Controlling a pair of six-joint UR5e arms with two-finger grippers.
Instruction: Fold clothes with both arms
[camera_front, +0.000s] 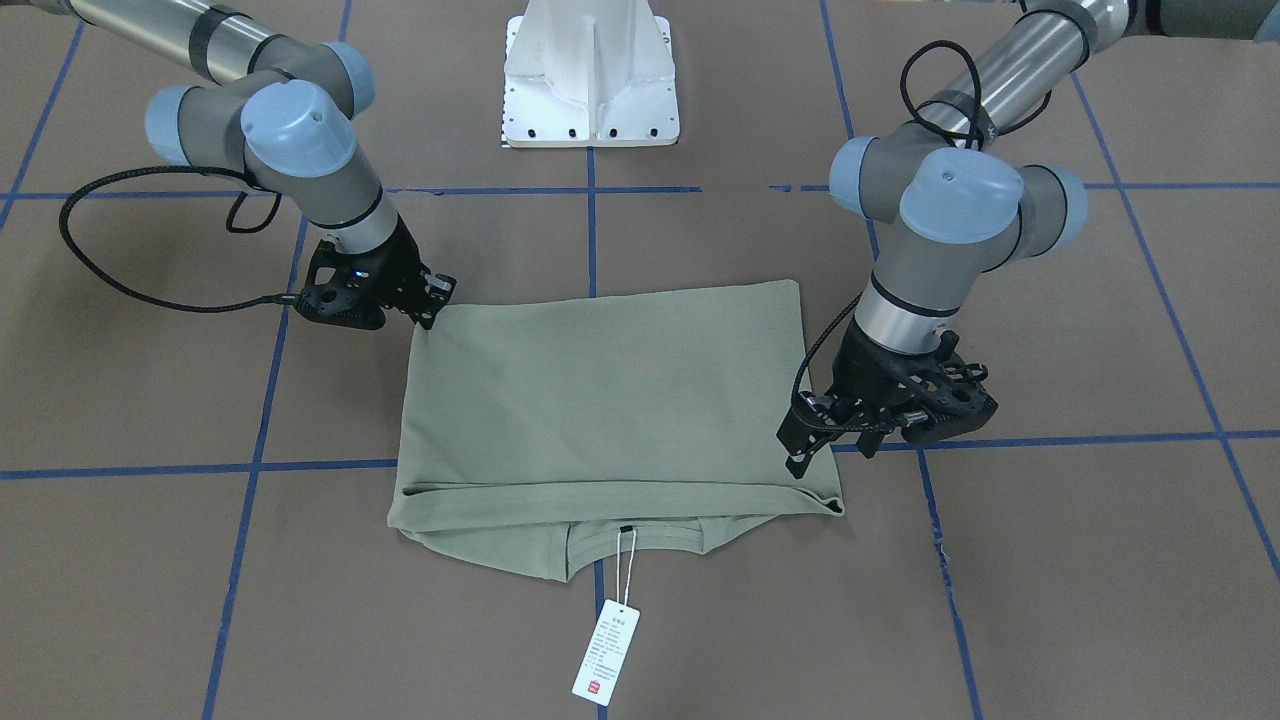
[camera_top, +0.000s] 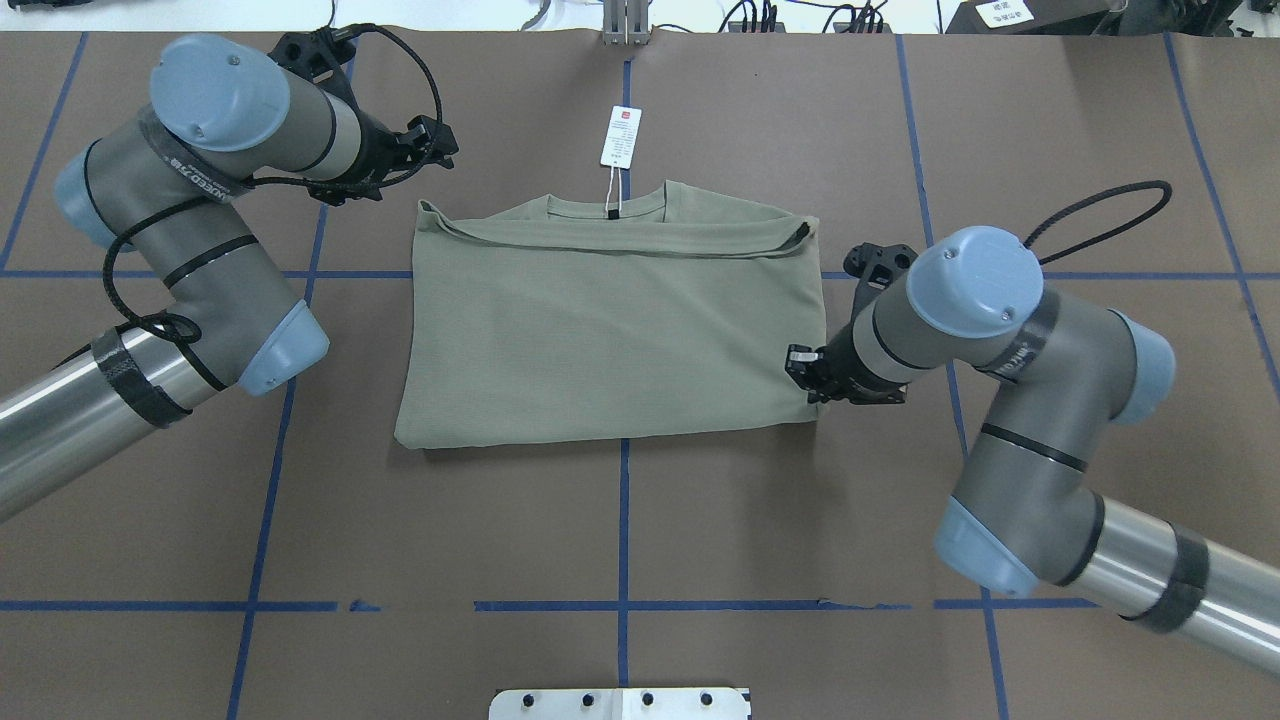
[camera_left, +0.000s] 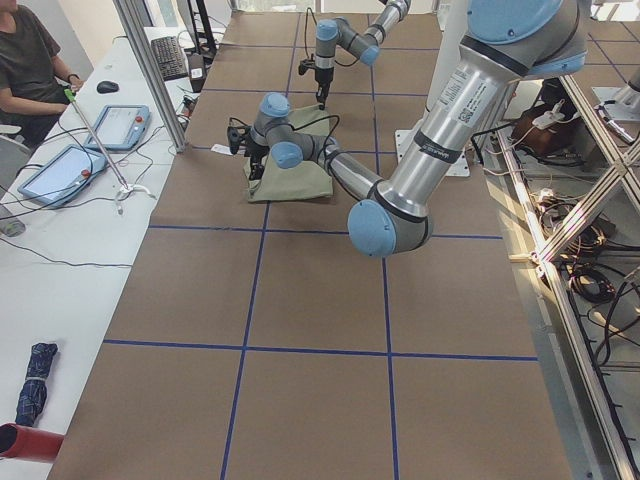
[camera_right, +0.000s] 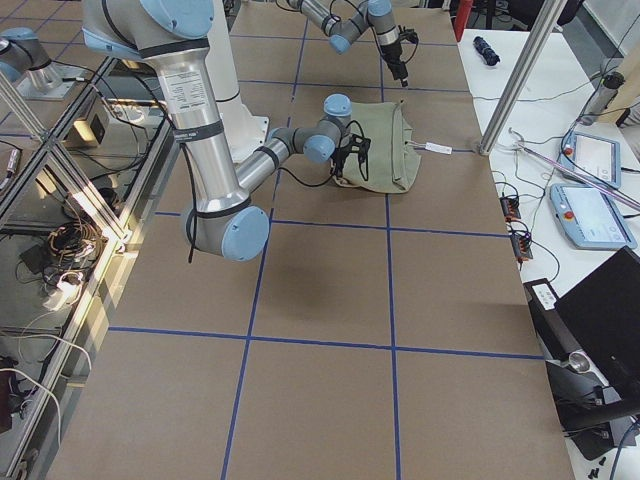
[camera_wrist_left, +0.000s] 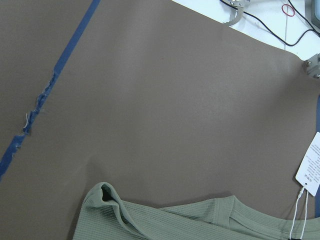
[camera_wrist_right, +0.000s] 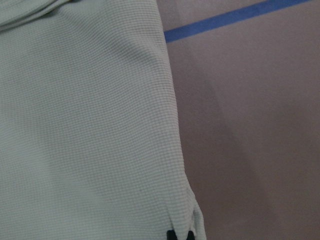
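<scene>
Shirt (camera_top: 610, 330) lies folded in the middle of the worktop (camera_top: 640, 520), long axis running arm to arm, collar (camera_top: 610, 205) toward the far edge. Right gripper (camera_front: 430, 310) pinches its robot-side corner, jaws narrow; left gripper (camera_front: 832, 453) hovers wide beside the collar-side corner without touching.

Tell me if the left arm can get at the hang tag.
Likely yes. The left tool is open beside the shirt's collar-end corner, and only bare table lies between it and the hang tag.
</scene>
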